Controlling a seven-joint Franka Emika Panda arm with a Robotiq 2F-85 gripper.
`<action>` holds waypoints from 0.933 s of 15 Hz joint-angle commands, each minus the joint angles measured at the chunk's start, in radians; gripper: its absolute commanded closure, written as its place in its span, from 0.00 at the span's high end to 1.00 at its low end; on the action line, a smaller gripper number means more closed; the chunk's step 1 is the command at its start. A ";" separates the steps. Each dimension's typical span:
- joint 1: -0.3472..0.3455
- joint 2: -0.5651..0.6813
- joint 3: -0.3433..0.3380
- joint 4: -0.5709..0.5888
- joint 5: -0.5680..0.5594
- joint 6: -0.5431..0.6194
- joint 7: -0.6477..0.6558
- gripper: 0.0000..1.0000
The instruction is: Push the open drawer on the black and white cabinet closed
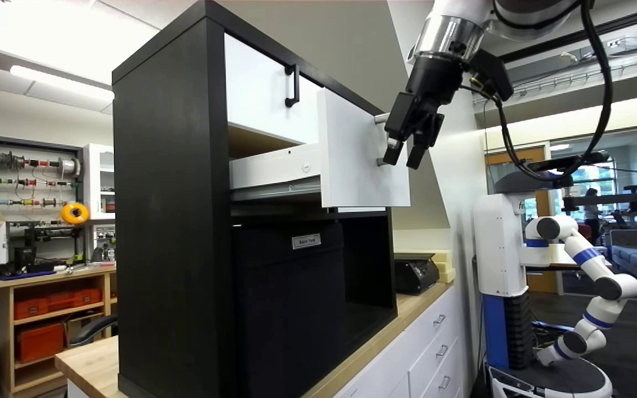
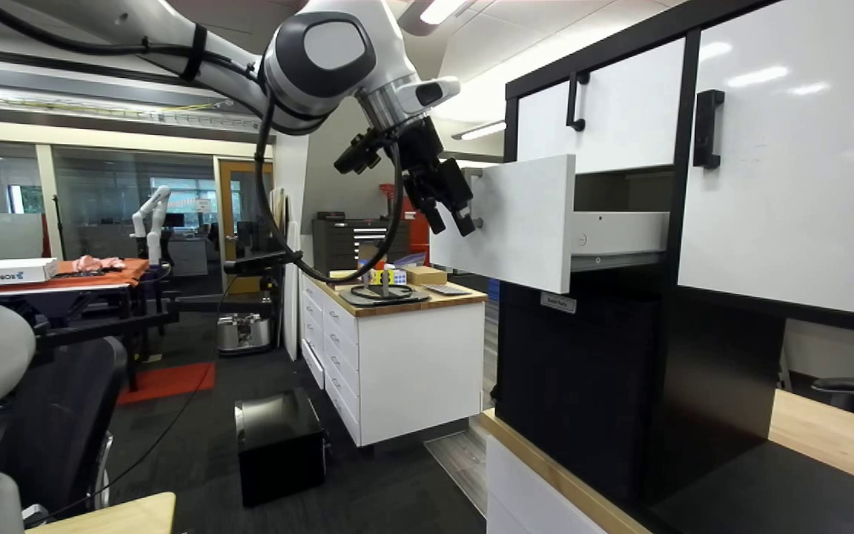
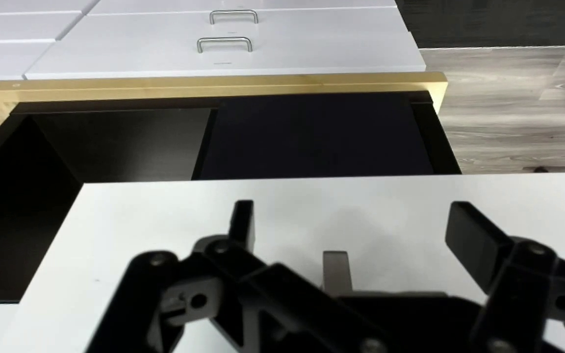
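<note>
The black and white cabinet [image 1: 169,193] stands on a wooden counter; it also shows in an exterior view [image 2: 583,371]. Its lower white drawer [image 1: 351,160] is pulled out, with its pale side and metal runner visible. The drawer's front also shows in an exterior view [image 2: 520,230] and fills much of the wrist view [image 3: 140,220]. My gripper [image 1: 405,155], also in an exterior view [image 2: 451,224], is at the front near the handle, pointing down. In the wrist view its fingers [image 3: 353,220] are wide apart, with part of the handle [image 3: 337,269] between them, mostly hidden. I cannot tell whether they touch the drawer.
Above the open drawer is a shut white front [image 1: 263,88] with a black handle. A tagged black front [image 1: 291,298] is below it. The wooden counter edge [image 3: 263,84] and white counter drawers [image 3: 312,44] lie lower. A cable [image 2: 260,193] loops beside the gripper.
</note>
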 commanded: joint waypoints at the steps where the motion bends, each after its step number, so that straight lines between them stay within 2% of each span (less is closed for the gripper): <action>1: -0.007 -0.003 0.002 0.016 -0.037 0.033 0.034 1.00; 7: -0.016 -0.013 0.004 0.044 -0.077 0.050 0.038 1.00; 8: -0.015 -0.014 0.002 0.046 -0.077 0.052 0.037 0.75; 9: -0.017 -0.015 0.002 0.050 -0.081 0.049 0.041 0.74; 14: -0.010 -0.022 -0.004 0.046 -0.065 0.042 0.042 0.40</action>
